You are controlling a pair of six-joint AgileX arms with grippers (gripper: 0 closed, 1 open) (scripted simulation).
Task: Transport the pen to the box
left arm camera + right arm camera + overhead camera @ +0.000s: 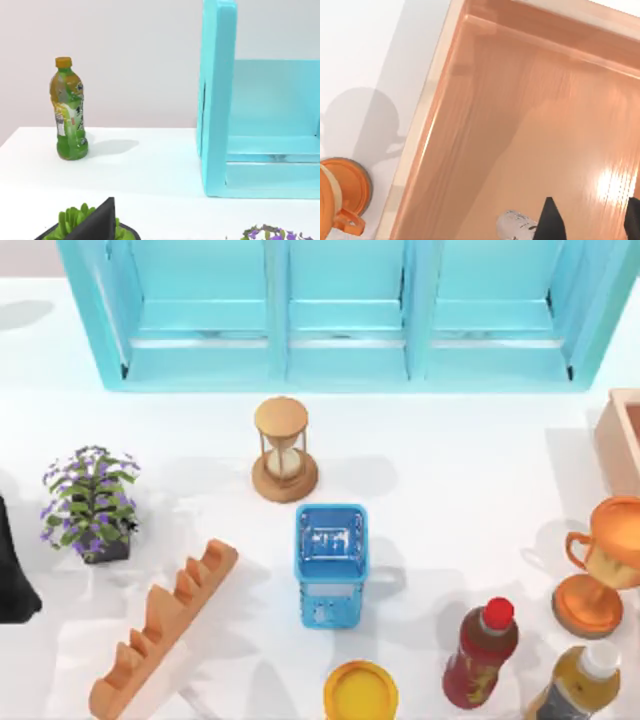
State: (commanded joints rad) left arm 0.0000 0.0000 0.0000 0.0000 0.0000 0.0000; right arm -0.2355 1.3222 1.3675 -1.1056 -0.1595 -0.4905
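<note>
The box (485, 150) is seen from above in the right wrist view, with pale tan walls and a shiny reddish-brown floor. In the top view its corner (622, 435) shows at the table's right edge. My right gripper (591, 222) hovers over the inside of the box, open, its two black fingertips (551, 222) wide apart. The pen's silver-grey barrel end (514, 226) lies low in the box and runs behind one fingertip; the rest of the pen is hidden. My left arm (12, 575) is parked at the table's left edge.
The turquoise cabinet (340, 315) spans the back. An hourglass (283, 450), a blue basket (331, 562), a flowering plant (90, 502) and an orange rack (160, 625) stand mid-table. A trophy (598, 565), two bottles (480, 652) and a yellow cup (361, 690) crowd the front right.
</note>
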